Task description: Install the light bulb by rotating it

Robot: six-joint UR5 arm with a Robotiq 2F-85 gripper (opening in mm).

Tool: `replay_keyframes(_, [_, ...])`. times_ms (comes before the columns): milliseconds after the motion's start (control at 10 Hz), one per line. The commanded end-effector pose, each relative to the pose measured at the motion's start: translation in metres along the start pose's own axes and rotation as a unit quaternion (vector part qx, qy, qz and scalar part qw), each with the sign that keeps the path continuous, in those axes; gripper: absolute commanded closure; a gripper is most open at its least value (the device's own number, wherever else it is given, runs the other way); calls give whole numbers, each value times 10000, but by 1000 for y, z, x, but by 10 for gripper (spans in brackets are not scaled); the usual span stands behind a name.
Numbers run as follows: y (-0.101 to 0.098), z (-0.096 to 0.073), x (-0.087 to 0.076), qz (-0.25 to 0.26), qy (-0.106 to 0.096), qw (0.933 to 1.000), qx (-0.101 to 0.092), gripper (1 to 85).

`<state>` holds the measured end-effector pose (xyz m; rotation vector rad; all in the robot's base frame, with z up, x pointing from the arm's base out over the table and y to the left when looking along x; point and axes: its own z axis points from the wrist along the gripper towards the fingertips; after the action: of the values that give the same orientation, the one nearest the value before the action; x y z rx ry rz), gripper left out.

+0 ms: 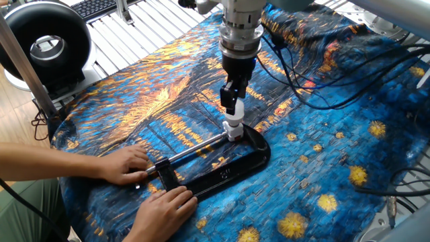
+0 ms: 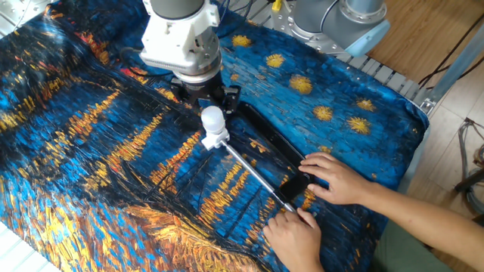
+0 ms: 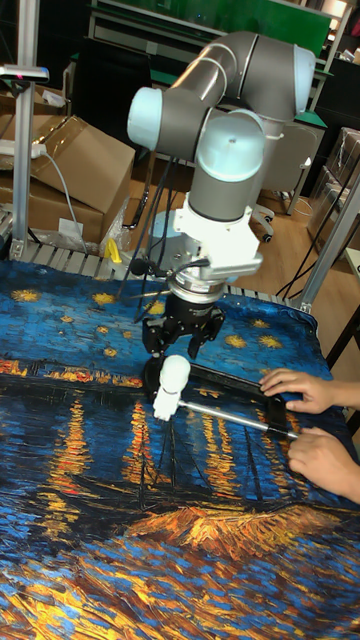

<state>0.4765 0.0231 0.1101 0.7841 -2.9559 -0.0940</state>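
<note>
In one fixed view, the jaws of the gripper (image 1: 232,101) point straight down over the far end of a black C-clamp (image 1: 228,169) that lies flat on the surface (image 1: 322,154), which is draped in a blue and orange painted cloth. The light bulb (image 1: 232,125) shows only as a white piece just below the black fingers, sitting on a white socket block (image 1: 233,134) at the clamp's curved end; from this side it cannot be told whether the fingers touch it. A person's two hands, one (image 1: 127,165) on the clamp's screw bar and the other (image 1: 164,210) nearer the camera, hold the clamp's near end. In the other fixed view, the light bulb (image 2: 212,119) is plainly round and frosted, standing upright on its short neck, with the gripper (image 2: 204,97) directly behind and above it, its dark fingers spread to either side; the contact itself is hidden. In the tall fixed view, the light bulb (image 3: 176,373) sits just below the gripper (image 3: 184,337), whose jaws stand parted around the bulb's top, though whether they press on it cannot be told.
</note>
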Motion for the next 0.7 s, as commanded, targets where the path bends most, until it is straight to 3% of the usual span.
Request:
replay_keyframes(0, [0,-11,-6,-1397,46,9901,132,243])
replay_keyframes(200, [12,-14,-15,-2201,-7,9754,142,233])
replay_keyframes(300, [10,-14,-14,-2567,54,9658,360,230])
replay_keyframes(500, [8,-10,-10,-3124,204,9481,551,230])
replay_keyframes(600, [0,-10,-14,-3532,238,9325,717,230])
